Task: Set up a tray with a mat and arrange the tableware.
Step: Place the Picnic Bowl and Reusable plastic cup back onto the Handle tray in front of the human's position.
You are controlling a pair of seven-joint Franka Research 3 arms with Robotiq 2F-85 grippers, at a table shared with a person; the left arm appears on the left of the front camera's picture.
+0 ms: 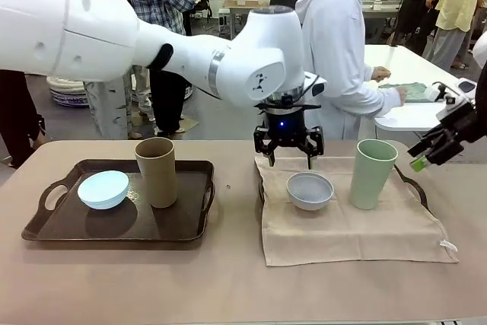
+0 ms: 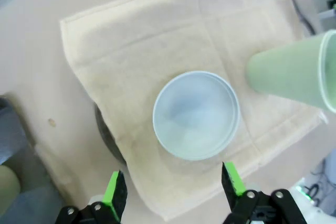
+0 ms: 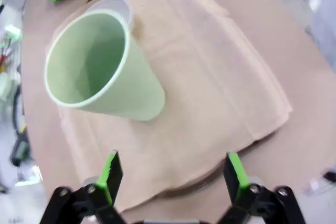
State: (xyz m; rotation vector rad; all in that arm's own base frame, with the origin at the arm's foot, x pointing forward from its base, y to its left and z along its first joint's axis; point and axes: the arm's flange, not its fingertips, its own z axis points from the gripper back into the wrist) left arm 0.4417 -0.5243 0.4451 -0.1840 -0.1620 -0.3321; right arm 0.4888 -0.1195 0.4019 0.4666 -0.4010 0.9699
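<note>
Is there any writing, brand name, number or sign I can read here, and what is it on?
No readable text anywhere.
A small dark mark on the left arm's white joint: a symbol, too small to read.
The pale green tumbler, white-grey bowl, tan-brown tumbler, pale blue bowl, mat and tray: no print visible.

tray (image 1: 415, 188): mostly hidden under mat (image 1: 350, 226) | pale green tumbler (image 2: 294, 72): cut by right edge

The tray (image 1: 114, 227) is dark brown, the mat (image 1: 342, 230) beige, with a pale blue bowl (image 1: 103, 189), a grey-white bowl (image 1: 310, 190), a tan tumbler (image 1: 157, 173) and a pale green tumbler (image 1: 372, 173).
</note>
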